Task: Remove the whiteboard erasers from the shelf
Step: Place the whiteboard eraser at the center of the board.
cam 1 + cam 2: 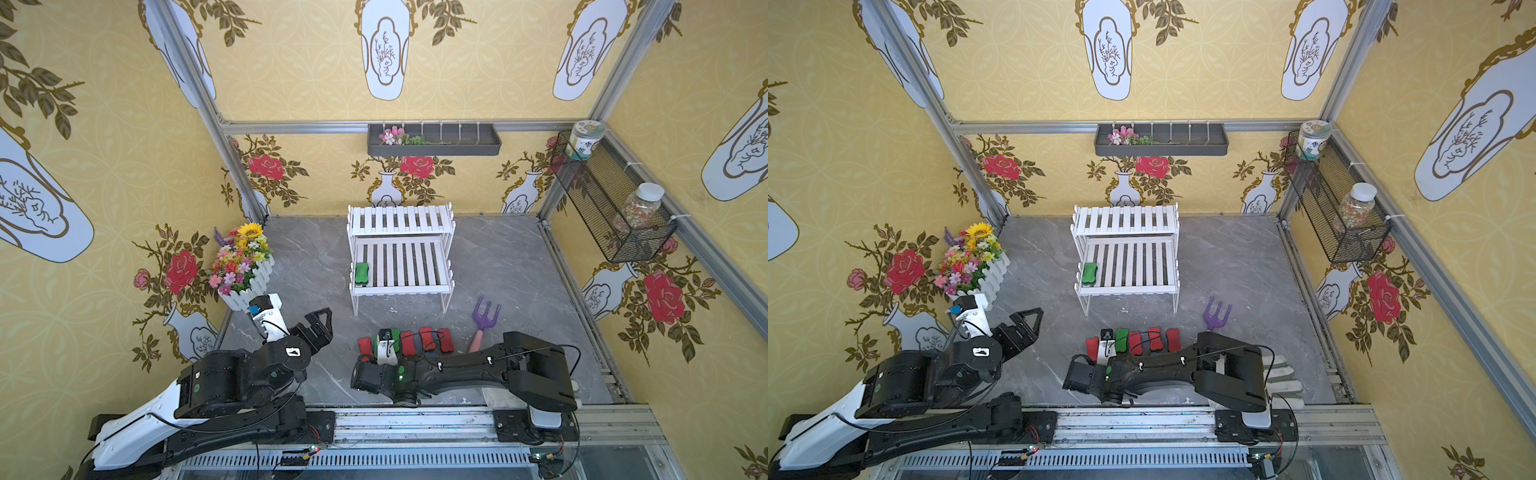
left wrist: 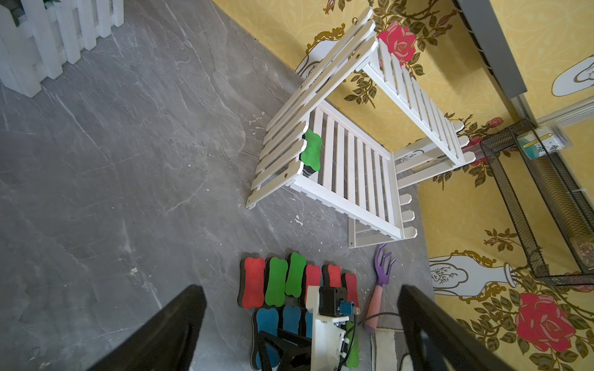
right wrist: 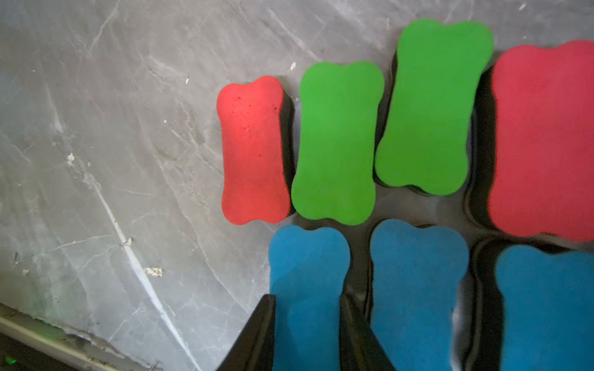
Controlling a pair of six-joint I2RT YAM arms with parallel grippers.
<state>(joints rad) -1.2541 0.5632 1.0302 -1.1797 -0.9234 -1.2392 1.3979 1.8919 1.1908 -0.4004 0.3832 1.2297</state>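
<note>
One green eraser (image 1: 362, 274) is all the shelf (image 1: 401, 287) holds; it lies at the left end of the lower tier, close to the front rail and hard beside the slatted side frame; its long axis runs front to back, along the slats; the upper tier is bare. From my left fingers (image 2: 167, 337), which stand wide and hold nothing, it lies ahead and a little to the right, above the level of the table (image 1: 299, 266). I judge the left arm the one to fetch it, being free and on that side of the shelf. The pinch should go across the waisted middle, so one finger must slip down between eraser and side frame, which looks tight.

My right fingers (image 3: 257, 340) are low over the table, drawn in narrow against the long sides of a blue eraser (image 3: 308, 289); it appears to rest on the table at the near left of the group.

Counted on the table: four red erasers (image 3: 254, 151) and two green ones (image 3: 336, 144) in the far row; three blue in the near row; a further green one (image 2: 352, 353) beside my right wrist. That makes ten seen; my right arm may hide more. One purple hand fork (image 1: 484, 322) lies just right of the group.
</note>
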